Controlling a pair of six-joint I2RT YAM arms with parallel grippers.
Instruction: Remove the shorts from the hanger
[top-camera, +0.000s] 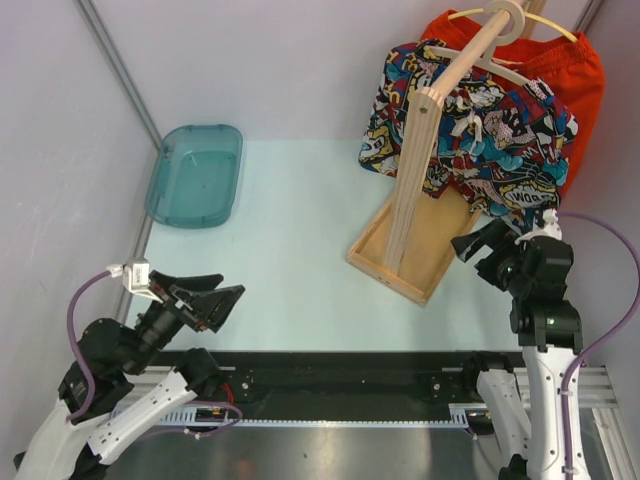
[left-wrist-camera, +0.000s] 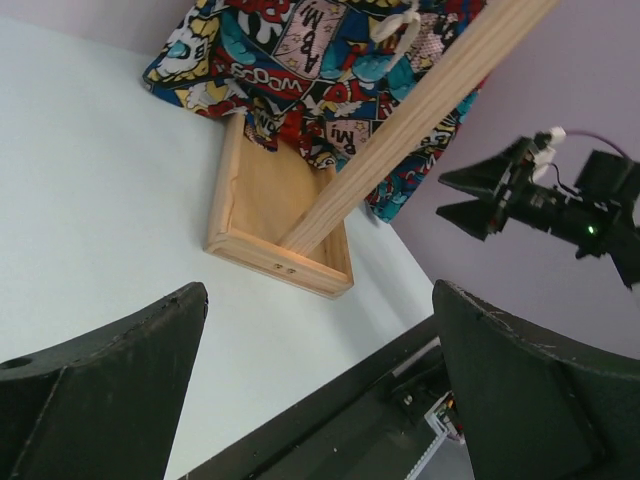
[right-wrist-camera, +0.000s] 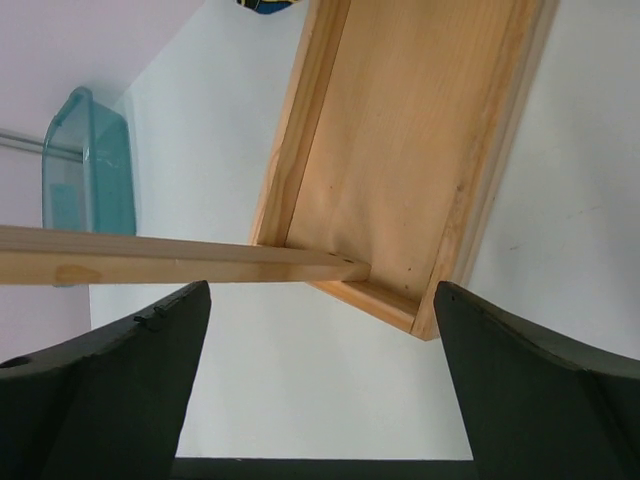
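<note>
- Print shorts (top-camera: 480, 135): comic lettering, upside down in the left wrist view, reads roughly "WOOOO".
- Both pairs hang downward from separate hangers (top-camera: 495, 40) on the wooden stand (top-camera: 415, 170), far right of the table (top-camera: 290, 230).
- Orange shorts (top-camera: 575, 75) appear only in the top view, behind the print pair.
- Left pincer (top-camera: 215, 297) and right pincer (top-camera: 487, 252): both wide, empty.

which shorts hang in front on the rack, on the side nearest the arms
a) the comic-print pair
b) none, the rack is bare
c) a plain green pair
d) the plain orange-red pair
a: the comic-print pair covers much of the orange-red pair, which shows only behind and above it in the top view.
</note>
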